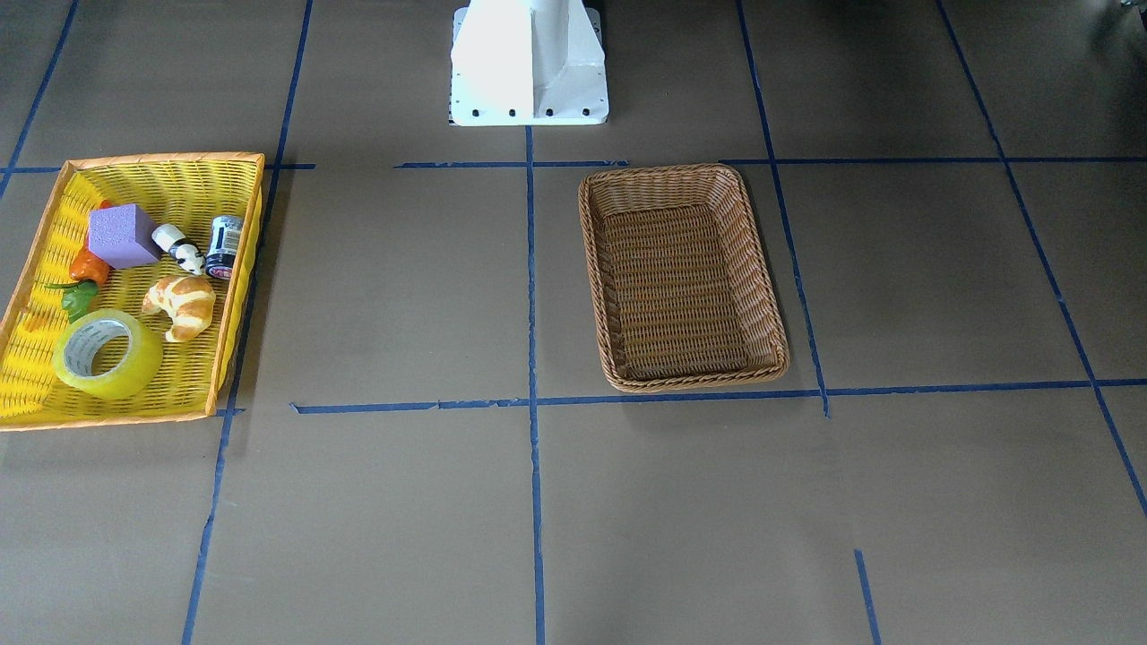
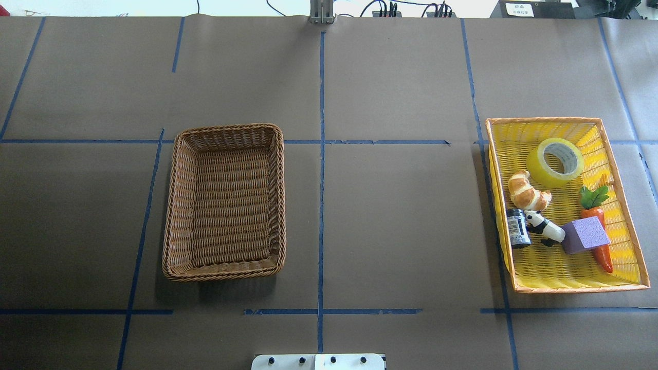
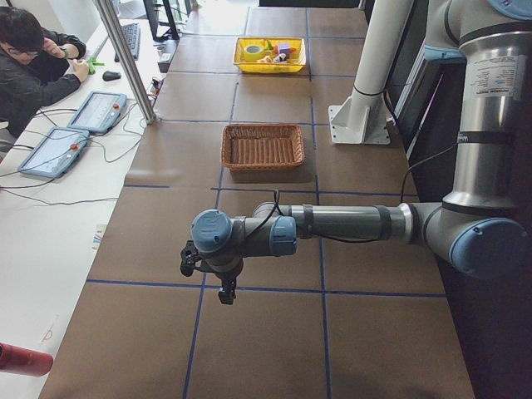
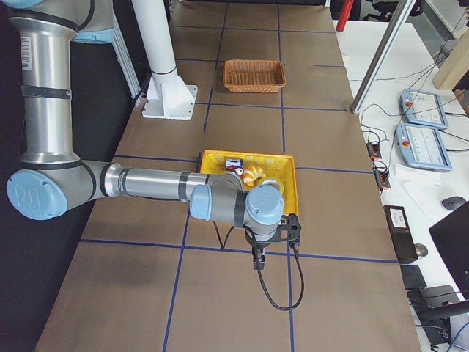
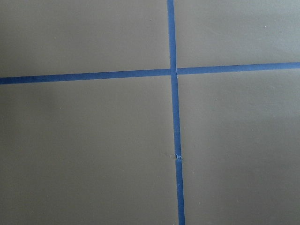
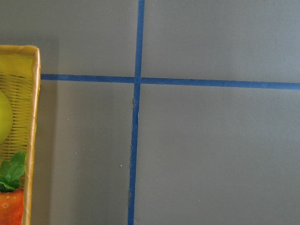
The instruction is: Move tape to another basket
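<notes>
The tape (image 1: 107,354), a wide yellow roll with a grey-white core, lies flat in the yellow basket (image 1: 161,159) with the orange rim; it also shows in the overhead view (image 2: 555,162). The brown wicker basket (image 1: 699,381) stands empty near the table's middle (image 2: 223,272). My left gripper (image 3: 224,291) shows only in the exterior left view, over bare table far from both baskets; I cannot tell its state. My right gripper (image 4: 256,264) shows only in the exterior right view, just outside the yellow basket's (image 4: 245,154) near side; I cannot tell its state.
The yellow basket (image 2: 545,121) also holds a croissant (image 2: 528,191), a carrot (image 2: 596,216), a purple block (image 2: 585,235), a panda figure (image 2: 544,226) and a dark can (image 2: 517,227). Blue tape lines grid the brown table. An operator (image 3: 33,66) sits at the far side.
</notes>
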Motion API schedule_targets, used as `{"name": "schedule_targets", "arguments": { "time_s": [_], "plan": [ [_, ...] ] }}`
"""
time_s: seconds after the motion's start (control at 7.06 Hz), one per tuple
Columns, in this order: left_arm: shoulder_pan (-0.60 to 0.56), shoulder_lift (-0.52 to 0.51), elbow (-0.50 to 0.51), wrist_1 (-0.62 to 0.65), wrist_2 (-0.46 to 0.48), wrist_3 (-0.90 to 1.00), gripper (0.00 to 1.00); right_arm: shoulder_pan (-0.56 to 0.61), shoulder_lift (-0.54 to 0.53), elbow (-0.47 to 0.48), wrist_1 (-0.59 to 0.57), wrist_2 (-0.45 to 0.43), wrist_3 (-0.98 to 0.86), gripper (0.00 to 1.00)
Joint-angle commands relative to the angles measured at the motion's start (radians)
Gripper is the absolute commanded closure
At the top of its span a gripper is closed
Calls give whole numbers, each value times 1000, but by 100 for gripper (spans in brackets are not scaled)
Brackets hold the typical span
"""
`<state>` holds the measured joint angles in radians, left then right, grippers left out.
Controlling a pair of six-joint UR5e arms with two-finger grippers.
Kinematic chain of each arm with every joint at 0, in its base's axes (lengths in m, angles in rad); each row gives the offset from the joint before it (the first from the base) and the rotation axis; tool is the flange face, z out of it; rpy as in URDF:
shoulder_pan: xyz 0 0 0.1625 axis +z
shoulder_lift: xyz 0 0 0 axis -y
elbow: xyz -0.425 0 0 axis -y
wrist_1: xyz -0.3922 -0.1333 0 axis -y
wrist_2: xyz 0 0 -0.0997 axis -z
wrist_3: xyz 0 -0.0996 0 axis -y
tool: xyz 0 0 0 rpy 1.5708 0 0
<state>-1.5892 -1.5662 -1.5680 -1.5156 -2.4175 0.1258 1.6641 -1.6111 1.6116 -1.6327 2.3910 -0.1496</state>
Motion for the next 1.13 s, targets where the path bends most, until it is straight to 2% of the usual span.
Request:
{"name": "schedule_targets", "arguments": {
  "time_s": [0.0, 0.28, 0.57, 0.71, 0.99],
  "plan": [
    [0, 0, -6, 0, 0, 0, 0, -15, 38, 22, -1, 2, 89, 0],
    [0, 0, -7, -5, 0, 0, 0, -105, 86, 139, -1, 1, 244, 0],
    [0, 0, -10, -8, -2, 0, 0, -183, 112, 155, 4, 11, 284, 0],
    [0, 0, -12, -9, -2, -2, 0, -248, 112, 184, 25, 5, 389, 0],
    [0, 0, -17, -11, -3, -3, 0, -375, 111, 177, 140, -21, 595, 0]
  ]
}}
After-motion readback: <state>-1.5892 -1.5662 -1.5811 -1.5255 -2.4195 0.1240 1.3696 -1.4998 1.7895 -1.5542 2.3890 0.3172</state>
